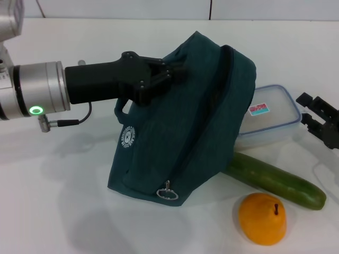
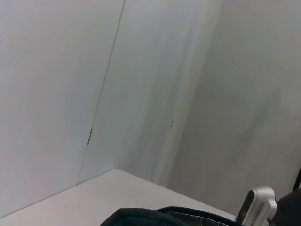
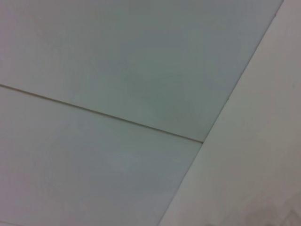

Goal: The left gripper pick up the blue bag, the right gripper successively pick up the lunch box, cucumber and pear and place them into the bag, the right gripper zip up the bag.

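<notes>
Orange-yellow pear (image 1: 262, 218) foremost; teal blue bag (image 1: 196, 121) tilted, unzipped.

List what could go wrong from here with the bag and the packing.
1. The left gripper holds the blue bag only by its top, tilted, its bottom on the table; the fabric might slip out.
2. The bag leans against the lunch box and overlaps the cucumber, so the right gripper may snag it when reaching.
3. The pear may roll if nudged.
</notes>
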`<action>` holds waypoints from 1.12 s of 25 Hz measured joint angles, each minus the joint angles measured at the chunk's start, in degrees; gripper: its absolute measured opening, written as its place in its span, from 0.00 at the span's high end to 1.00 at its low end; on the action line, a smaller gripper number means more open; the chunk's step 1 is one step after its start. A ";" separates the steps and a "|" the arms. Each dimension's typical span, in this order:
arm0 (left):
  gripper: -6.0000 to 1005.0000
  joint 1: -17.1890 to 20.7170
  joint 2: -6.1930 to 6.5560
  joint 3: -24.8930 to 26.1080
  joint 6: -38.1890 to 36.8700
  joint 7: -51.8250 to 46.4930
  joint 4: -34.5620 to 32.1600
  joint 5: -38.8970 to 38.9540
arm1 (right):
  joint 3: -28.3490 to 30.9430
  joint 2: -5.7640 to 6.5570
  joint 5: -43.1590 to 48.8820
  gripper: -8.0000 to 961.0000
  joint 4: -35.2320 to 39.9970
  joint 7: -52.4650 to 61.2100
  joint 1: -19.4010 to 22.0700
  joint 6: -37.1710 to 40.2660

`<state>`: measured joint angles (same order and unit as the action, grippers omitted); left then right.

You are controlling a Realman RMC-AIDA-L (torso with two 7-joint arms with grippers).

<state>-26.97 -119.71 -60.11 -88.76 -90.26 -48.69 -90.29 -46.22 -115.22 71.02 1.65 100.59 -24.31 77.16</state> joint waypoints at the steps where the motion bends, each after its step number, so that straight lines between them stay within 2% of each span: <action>1: 0.95 0.02 0.00 0.00 -0.02 0.00 0.00 0.00 | 0.00 0.00 0.00 0.24 0.05 0.43 -0.15 -0.13; 12: 0.95 -0.05 0.05 -0.65 -0.10 0.10 -0.31 0.56 | -0.01 -0.14 -0.07 0.25 0.59 4.11 -2.73 -2.27; 28: 0.95 -0.03 0.03 -0.62 -0.10 1.58 -0.04 0.57 | -0.19 -0.41 -0.17 0.25 0.67 4.96 -4.21 -4.76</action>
<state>-27.00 -119.68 -60.73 -88.86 -88.68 -48.73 -89.73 -46.41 -115.62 70.84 2.33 105.55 -28.52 72.39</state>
